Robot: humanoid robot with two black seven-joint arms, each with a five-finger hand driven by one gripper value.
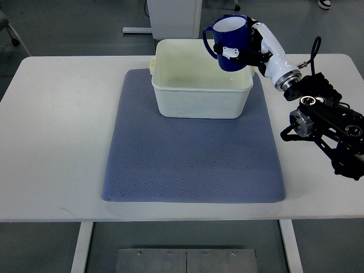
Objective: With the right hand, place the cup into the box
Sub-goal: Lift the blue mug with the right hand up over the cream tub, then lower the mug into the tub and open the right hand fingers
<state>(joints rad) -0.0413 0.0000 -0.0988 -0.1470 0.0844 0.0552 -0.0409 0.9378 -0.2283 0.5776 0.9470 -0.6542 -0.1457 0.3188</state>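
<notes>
A dark blue cup (230,41) with a white inside hangs upright over the far right corner of the cream plastic box (196,99). My right hand (243,48) is shut on it, fingers wrapped around its side from the right, with the cup's handle pointing left. The arm comes in from the right edge over the table. The box stands on the far part of a blue-grey mat (190,153), and nothing shows inside it. The left arm is out of sight.
The white table (51,142) carries the mat in its middle. A white cabinet base (173,17) stands on the floor behind the box. A chair wheel (14,40) shows at the far left.
</notes>
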